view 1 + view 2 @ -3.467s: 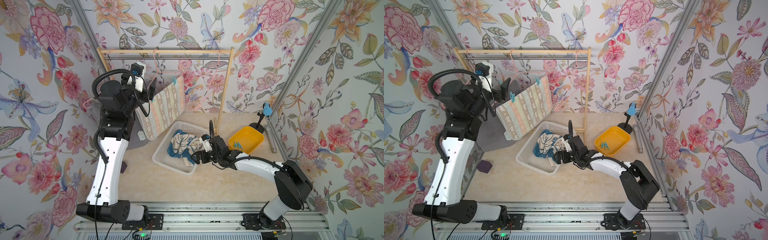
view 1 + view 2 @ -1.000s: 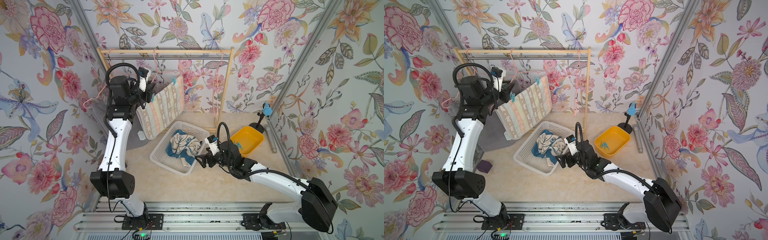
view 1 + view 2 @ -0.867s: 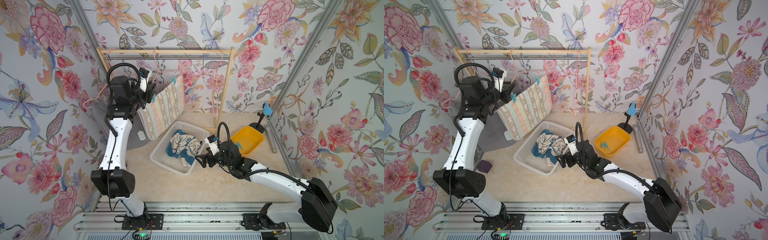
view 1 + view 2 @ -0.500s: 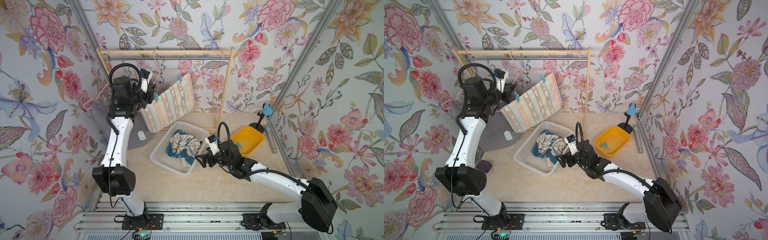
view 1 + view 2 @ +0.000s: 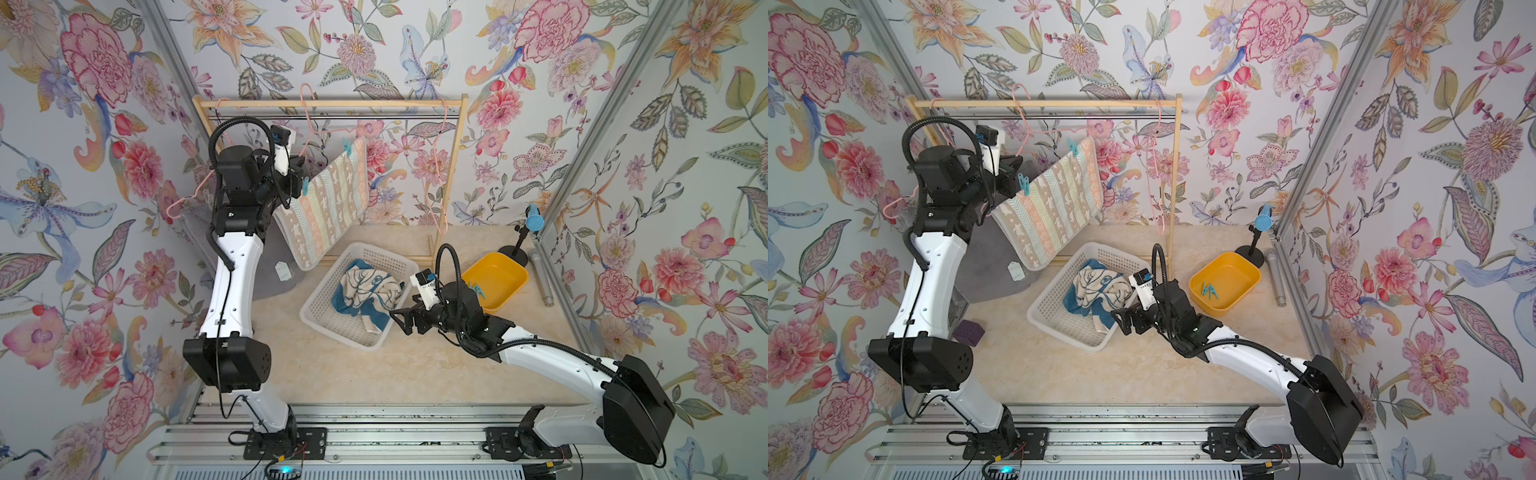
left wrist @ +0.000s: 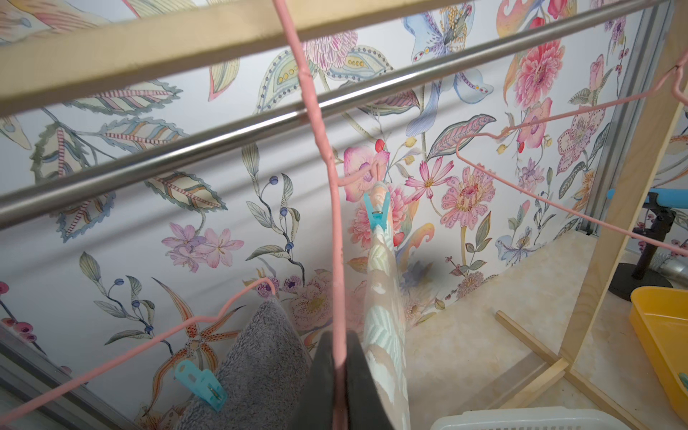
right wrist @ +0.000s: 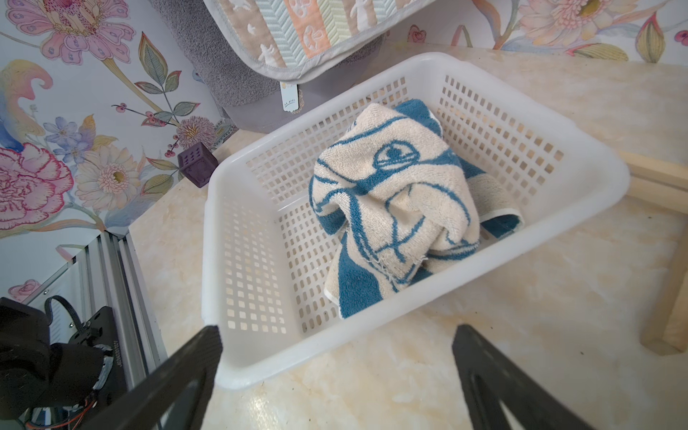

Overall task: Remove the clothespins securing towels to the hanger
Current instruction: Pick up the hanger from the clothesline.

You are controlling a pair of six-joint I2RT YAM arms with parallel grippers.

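My left gripper is shut on the wire of the pink hanger, which runs between its dark fingers. From that hanger hangs the striped towel, tilted up toward the rack. One teal clothespin pins its far corner, and another sits right by my left gripper. Behind it the grey towel hangs on a second hanger with a teal clothespin. The blue-and-white towel lies crumpled in the white basket. My right gripper stands open and empty just outside the basket's near rim.
A wooden rack with a steel rail holds the hangers, one of them bare. A yellow tray holds loose teal clothespins. A purple cube sits at the left, and a small stand at the back right.
My left gripper closed on the hanger wire. The hanger and the striped towel swung up. The right arm moved up.
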